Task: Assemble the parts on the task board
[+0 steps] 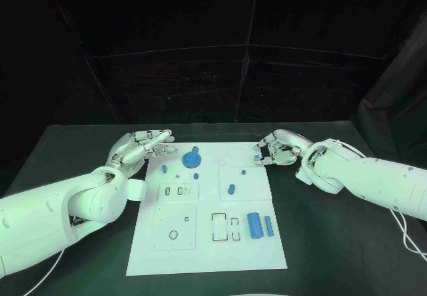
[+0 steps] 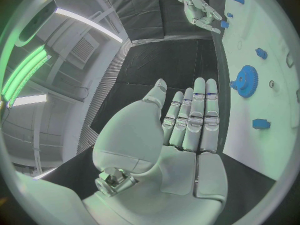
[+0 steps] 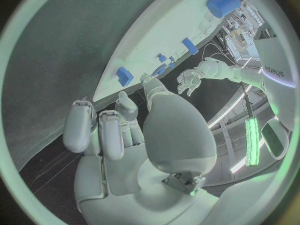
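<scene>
The white task board (image 1: 205,253) lies in the middle of the table. On its far part sit a blue gear (image 1: 191,161) and several small blue parts; two blue cylinders (image 1: 259,224) lie nearer. My left hand (image 1: 142,145) hovers at the board's far left corner, flat, fingers straight and holding nothing (image 2: 187,130); the gear (image 2: 247,80) is just beside it. My right hand (image 1: 277,150) is at the far right edge, fingers bent downward and empty (image 3: 125,130). A small blue block (image 3: 124,76) lies on the board close to its thumb tip, not gripped.
Several empty slots and recesses (image 1: 219,226) mark the board's near half. Black table (image 1: 338,246) surrounds the board on both sides. A thin cable (image 1: 408,237) trails from the right arm at the table's right.
</scene>
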Robot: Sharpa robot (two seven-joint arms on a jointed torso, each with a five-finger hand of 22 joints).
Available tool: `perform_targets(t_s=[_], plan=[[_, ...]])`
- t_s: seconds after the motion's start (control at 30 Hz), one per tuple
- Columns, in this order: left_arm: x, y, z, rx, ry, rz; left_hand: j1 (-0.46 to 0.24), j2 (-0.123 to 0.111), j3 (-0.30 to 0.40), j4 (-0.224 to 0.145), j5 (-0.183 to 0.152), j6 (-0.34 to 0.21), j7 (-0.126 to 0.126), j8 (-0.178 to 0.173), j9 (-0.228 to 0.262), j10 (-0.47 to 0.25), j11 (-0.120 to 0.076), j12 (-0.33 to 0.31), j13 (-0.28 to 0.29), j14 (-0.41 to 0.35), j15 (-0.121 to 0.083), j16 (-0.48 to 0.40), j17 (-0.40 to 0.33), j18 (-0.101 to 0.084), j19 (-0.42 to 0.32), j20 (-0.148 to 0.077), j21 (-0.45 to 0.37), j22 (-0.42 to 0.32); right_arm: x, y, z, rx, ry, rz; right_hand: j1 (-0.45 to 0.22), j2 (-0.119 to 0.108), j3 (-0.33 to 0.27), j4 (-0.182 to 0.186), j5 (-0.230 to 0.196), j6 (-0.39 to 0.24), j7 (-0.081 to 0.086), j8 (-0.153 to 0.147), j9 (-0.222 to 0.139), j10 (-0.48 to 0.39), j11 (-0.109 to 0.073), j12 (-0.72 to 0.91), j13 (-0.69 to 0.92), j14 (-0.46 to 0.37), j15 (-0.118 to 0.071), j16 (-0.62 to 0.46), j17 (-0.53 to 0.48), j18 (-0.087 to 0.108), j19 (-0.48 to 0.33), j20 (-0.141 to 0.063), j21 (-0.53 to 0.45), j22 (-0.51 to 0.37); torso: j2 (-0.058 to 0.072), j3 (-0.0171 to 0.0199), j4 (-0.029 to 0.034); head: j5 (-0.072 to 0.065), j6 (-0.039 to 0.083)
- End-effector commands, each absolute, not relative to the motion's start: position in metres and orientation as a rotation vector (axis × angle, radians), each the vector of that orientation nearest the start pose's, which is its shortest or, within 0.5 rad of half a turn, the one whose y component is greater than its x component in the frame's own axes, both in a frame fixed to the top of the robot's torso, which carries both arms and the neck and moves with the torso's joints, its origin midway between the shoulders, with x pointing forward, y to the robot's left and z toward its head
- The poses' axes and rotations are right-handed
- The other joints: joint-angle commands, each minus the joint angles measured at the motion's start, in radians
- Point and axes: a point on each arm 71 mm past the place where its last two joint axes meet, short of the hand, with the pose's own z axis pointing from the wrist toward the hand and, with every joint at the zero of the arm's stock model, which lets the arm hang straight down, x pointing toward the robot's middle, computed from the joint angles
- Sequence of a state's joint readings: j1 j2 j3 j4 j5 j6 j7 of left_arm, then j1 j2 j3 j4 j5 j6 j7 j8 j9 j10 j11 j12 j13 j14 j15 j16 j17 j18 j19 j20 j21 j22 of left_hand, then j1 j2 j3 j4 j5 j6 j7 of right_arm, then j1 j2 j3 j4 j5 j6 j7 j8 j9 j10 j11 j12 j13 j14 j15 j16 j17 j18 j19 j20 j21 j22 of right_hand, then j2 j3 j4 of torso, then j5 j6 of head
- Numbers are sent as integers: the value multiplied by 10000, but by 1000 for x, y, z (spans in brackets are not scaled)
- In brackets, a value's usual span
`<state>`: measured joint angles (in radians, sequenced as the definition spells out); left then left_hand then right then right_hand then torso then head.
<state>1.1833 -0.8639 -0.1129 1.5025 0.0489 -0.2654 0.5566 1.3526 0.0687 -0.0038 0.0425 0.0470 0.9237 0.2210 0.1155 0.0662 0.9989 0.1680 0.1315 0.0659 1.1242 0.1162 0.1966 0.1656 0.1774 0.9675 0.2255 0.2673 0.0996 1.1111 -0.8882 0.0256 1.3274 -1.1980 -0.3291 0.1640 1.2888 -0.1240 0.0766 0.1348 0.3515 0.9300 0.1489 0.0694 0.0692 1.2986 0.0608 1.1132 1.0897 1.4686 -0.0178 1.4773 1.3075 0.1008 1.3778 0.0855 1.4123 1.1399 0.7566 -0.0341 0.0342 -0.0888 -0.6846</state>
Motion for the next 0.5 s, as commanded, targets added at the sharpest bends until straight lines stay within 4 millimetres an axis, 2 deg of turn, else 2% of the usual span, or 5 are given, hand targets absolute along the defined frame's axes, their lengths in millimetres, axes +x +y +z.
perform_targets(t_s=[0.03, 0.5], plan=[[480, 226, -203, -11082, 13397, -16113, -78, -6, -19, -57, 8, 70, 26, -38, -1, 53, 26, -51, -1, 30, 12, -54, 10, 50, 60, 9, -43, -10, 505, -278, -211, 896, 16632, 7718, 113, 75, 4, -80, -14, 70, 17, 55, 11, 11, -1, 54, 26, 600, 25, -19, 571, -188, 9, 61, 27, 15, 2, 1, 1, 18, -8], [480, 226, -203, -11098, 13417, -16094, -80, 4, -20, -71, 8, 79, 25, -45, 0, 63, 24, -58, -1, 35, 10, -66, 16, 51, 66, 9, -53, -18, 504, -275, -214, 764, 16844, 7759, 280, 118, 26, -214, -177, 167, -9, 94, 19, 39, -24, 102, 82, 605, 5, -12, 595, -194, 23, 44, 40, 46, -1, 2, -5, 18, -39]])
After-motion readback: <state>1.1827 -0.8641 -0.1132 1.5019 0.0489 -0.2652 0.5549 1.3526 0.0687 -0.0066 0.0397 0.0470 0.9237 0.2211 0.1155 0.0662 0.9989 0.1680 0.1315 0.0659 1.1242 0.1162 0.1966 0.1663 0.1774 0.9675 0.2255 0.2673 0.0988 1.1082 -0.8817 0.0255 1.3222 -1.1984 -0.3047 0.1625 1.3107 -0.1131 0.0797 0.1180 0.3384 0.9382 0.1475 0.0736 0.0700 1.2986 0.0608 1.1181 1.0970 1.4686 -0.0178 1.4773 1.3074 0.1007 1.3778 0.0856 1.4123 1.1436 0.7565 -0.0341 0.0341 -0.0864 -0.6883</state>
